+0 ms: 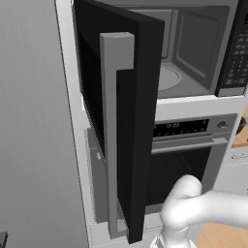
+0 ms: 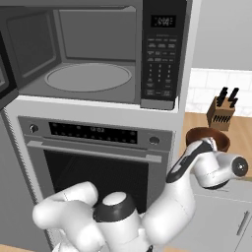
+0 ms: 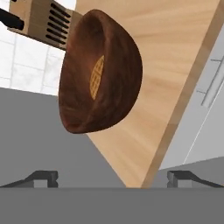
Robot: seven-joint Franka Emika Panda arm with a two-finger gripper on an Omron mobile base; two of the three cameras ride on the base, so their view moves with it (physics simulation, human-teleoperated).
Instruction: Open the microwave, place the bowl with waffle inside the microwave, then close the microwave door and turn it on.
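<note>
- The gripper (image 3: pixel 112 179) has its two dark fingertips (image 3: pixel 43 178) set wide apart at the bottom of the hand view, with nothing between them.
- Just beyond the fingertips, the bowl with waffle (image 3: pixel 103 74) sits on the wooden counter (image 3: pixel 175 57). It is a reddish-brown rounded bowl, and a golden gridded waffle (image 3: pixel 97 77) shows inside it. The bowl and the gripper are apart, not touching.
- In the right base view the white arm (image 2: pixel 197 170) bends to the right, and its hand reaches the bowl with waffle (image 2: pixel 209 135), which stands near the counter's left edge, close to the cabinet that carries the microwave.
- Behind the bowl, toward the counter's back edge against the white tiled wall (image 2: pixel 202 88), stands a wooden knife block (image 2: pixel 221 115) with dark handles sticking up.
- Below the counter's front edge are grey cabinet doors with a bar handle (image 2: pixel 242 222).
- The steel oven (image 2: pixel 93 147), with its knobs and horizontal handle, is set under the microwave, and its dark window is shut.
- The microwave (image 2: pixel 98 54) is above the oven. Its grey cavity is exposed, with the round turntable (image 2: pixel 88 77) lying flat on the cavity floor.
- The black keypad strip (image 2: pixel 161 54) runs down the microwave's right side.
- The microwave door (image 1: pixel 121 121) is swung wide open to the left, with its long grey vertical bar handle (image 1: pixel 112 131) facing the left base camera.
</note>
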